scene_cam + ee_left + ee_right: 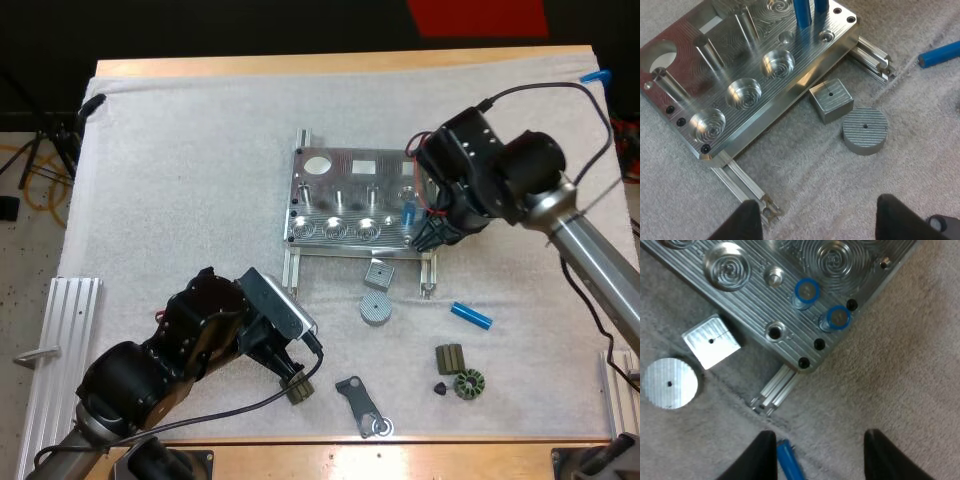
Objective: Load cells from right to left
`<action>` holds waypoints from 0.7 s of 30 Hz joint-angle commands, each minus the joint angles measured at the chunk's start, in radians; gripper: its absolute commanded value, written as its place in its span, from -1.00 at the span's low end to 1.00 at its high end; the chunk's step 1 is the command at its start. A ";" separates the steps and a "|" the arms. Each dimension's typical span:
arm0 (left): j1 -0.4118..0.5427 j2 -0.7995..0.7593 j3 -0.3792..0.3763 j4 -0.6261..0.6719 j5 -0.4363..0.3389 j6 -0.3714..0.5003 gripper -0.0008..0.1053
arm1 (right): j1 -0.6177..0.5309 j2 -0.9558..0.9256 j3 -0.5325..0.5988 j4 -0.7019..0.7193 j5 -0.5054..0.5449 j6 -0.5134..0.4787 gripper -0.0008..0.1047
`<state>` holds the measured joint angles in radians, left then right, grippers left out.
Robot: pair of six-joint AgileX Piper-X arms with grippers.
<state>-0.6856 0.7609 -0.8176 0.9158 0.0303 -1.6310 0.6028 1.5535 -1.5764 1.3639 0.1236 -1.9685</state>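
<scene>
The metal fixture (810,50) is gleaming as bare machined metal. Its top is showing fine parallel grooves, and its round pockets are carrying concentric tool rings that are catching the light. The standing blue cylinders (806,291) are looking smooth and glossy, with silvery metallic end faces. The square block (831,101) and the round disc (865,130) are showing duller grey metal with finely ribbed tops. The white mat (920,165) is looking like soft, matt, napped cloth, creasing slightly. The table's edge (340,62) is showing pale, smooth wood.
</scene>
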 commanded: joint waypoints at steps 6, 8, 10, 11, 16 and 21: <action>-0.003 -0.001 0.000 -0.003 -0.019 0.012 -0.04 | -0.004 -0.104 -0.005 0.011 -0.040 0.020 -0.22; -0.003 -0.001 0.000 -0.003 -0.019 0.030 -0.04 | -0.004 -0.140 -0.005 0.024 -0.042 0.024 -0.22; -0.003 -0.001 0.000 -0.003 -0.019 0.043 -0.04 | -0.004 -0.165 -0.005 0.037 -0.048 0.038 -0.22; -0.003 -0.001 0.000 -0.003 -0.019 0.043 -0.04 | -0.004 -0.179 -0.005 0.045 -0.055 0.042 -0.22; -0.003 -0.001 0.000 -0.003 -0.011 0.043 -0.04 | -0.004 -0.231 -0.005 0.094 -0.061 0.057 -0.21; -0.003 -0.001 0.000 -0.010 0.036 0.097 -0.04 | -0.004 -0.276 -0.005 0.138 -0.061 0.104 0.07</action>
<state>-0.6856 0.7609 -0.8176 0.9112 0.0585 -1.5367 0.6028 1.2885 -1.5764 1.4863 0.0728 -1.8773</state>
